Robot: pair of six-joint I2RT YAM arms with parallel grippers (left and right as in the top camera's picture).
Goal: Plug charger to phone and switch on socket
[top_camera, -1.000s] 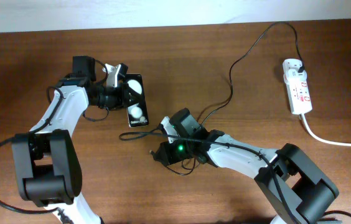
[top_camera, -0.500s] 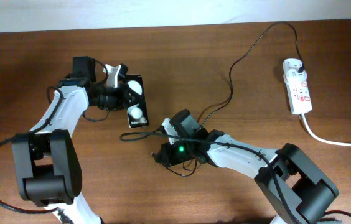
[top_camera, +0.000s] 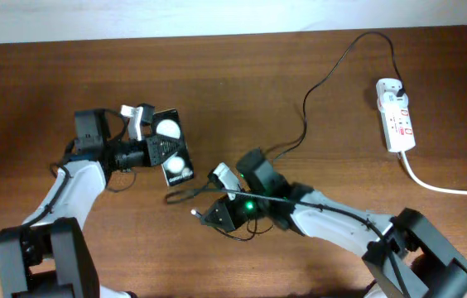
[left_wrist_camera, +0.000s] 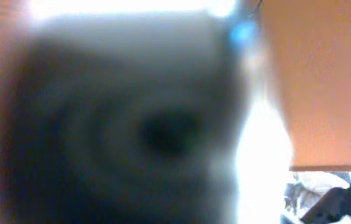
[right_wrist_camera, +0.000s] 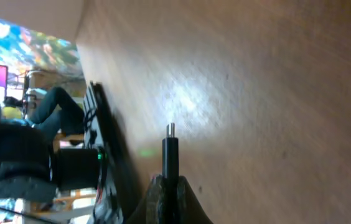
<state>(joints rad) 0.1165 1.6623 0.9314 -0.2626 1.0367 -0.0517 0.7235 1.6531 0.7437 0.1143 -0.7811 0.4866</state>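
Note:
The phone (top_camera: 172, 147), a black slab with two white round spots, is held off the table in my left gripper (top_camera: 152, 150), which is shut on its left side. In the left wrist view a dark blur (left_wrist_camera: 132, 130) fills the frame; it is likely the phone. My right gripper (top_camera: 210, 217) is shut on the charger's black connector (right_wrist_camera: 170, 152), whose metal tip points away from the fingers (right_wrist_camera: 188, 199) towards the phone, still apart from it. The charger cable (top_camera: 306, 112) runs back to the socket (top_camera: 397, 117), a white power strip at the far right.
The socket's thick white cord (top_camera: 440, 187) runs off the right edge. Slack loops of black cable (top_camera: 185, 192) lie between the two grippers. A white wall borders the table's far edge.
My left arm has drawn the phone to the left and a little nearer. My right gripper has shifted slightly nearer with the connector, its tip now showing.

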